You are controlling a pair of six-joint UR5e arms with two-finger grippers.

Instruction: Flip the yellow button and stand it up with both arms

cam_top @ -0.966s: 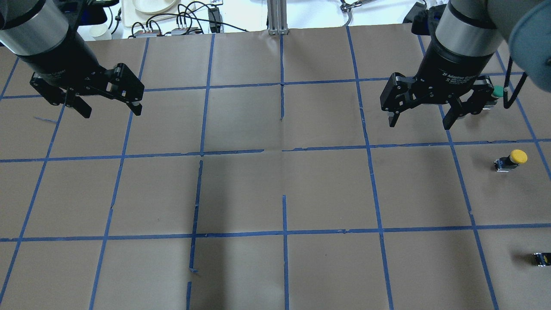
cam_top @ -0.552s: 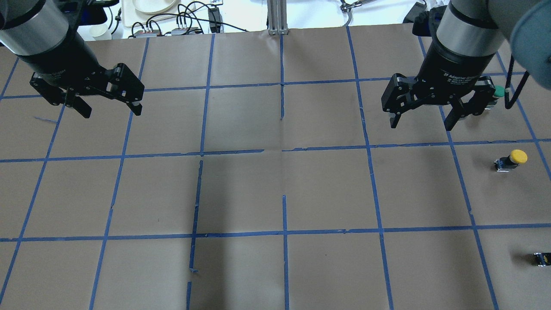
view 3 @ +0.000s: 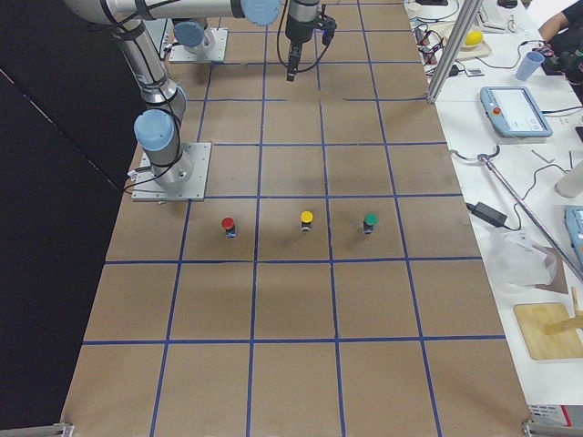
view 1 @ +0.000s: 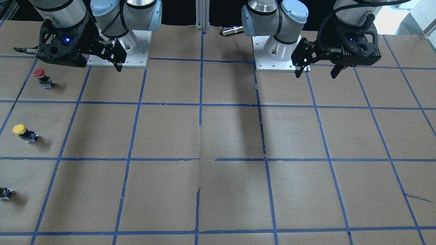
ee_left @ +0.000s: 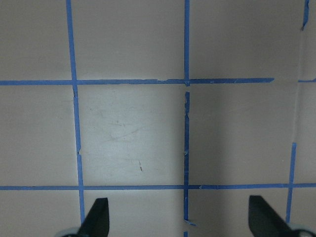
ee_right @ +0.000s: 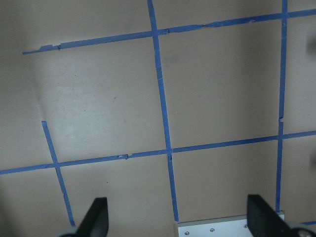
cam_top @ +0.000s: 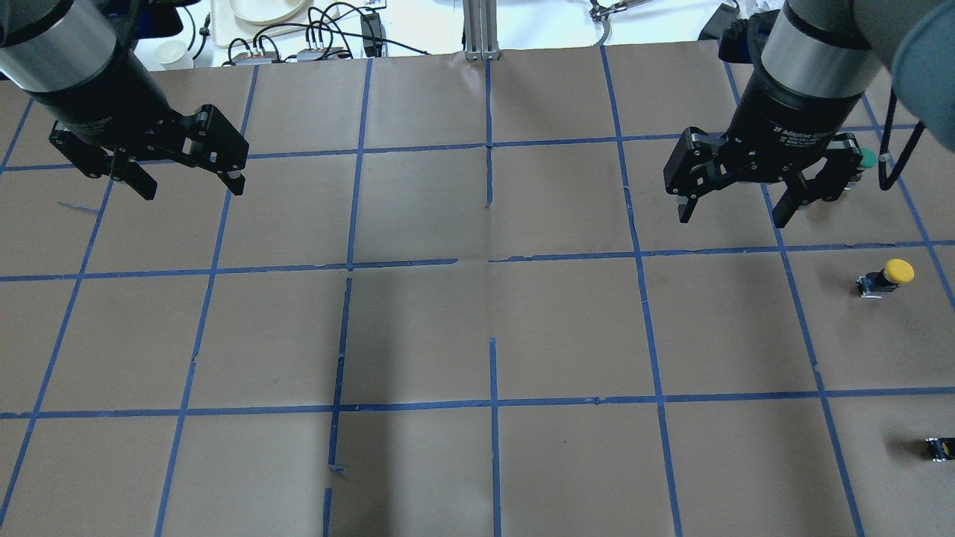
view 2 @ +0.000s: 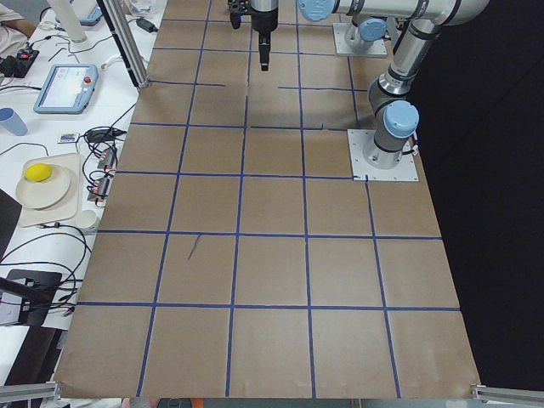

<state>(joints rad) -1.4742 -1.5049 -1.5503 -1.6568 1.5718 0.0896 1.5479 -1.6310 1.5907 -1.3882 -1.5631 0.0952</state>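
Note:
The yellow button [cam_top: 888, 277] stands on the brown paper at the right edge of the overhead view, cap uppermost as far as I can tell. It also shows in the front view [view 1: 24, 132] and in the right side view [view 3: 307, 220]. My right gripper [cam_top: 731, 218] hangs open and empty above the table, farther back than the button and to its left. Its wrist view [ee_right: 178, 217] shows only paper, tape and the edge of a metal plate. My left gripper [cam_top: 192, 188] is open and empty over the far left of the table, and its wrist view [ee_left: 181, 218] shows bare paper.
A green button [cam_top: 865, 158] peeks from behind the right gripper. A red button [view 1: 41, 76] stands near the right arm's base [view 1: 119, 47]. Its black body shows at the near right edge of the overhead view, cap out of frame. Blue tape lines grid the table.
The right gripper has drifted slightly to the right, staying open. The left gripper has barely moved. The buttons have not moved.

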